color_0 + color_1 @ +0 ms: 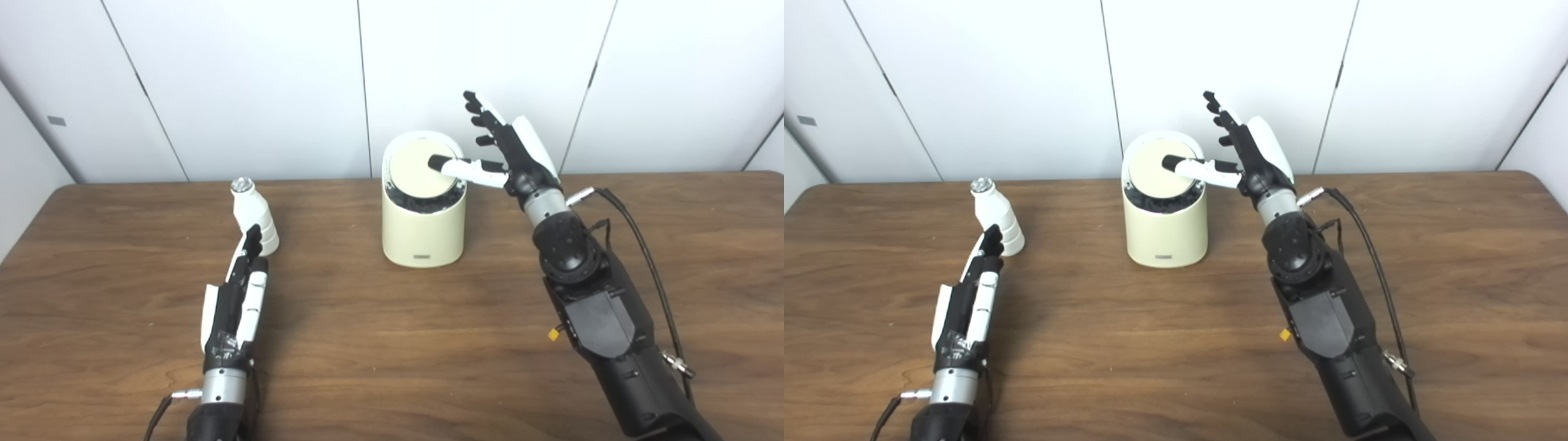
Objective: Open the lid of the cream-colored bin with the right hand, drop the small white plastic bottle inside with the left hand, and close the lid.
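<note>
The cream-colored bin [422,233] stands at the table's back middle. Its round lid [418,170] is shut, with a dark band along its front edge. My right hand [502,150] is open beside the bin's right rim, fingers pointing up and the thumb reaching over the lid. The small white plastic bottle [253,214] with a silver cap stands upright at the left. My left hand [237,294] hovers above the table with fingers straight, fingertips just in front of the bottle's base, holding nothing.
The brown wooden table [392,343] stretches wide in front of the bin. White wall panels [245,79] rise right behind it. A black cable [637,239] runs along my right forearm.
</note>
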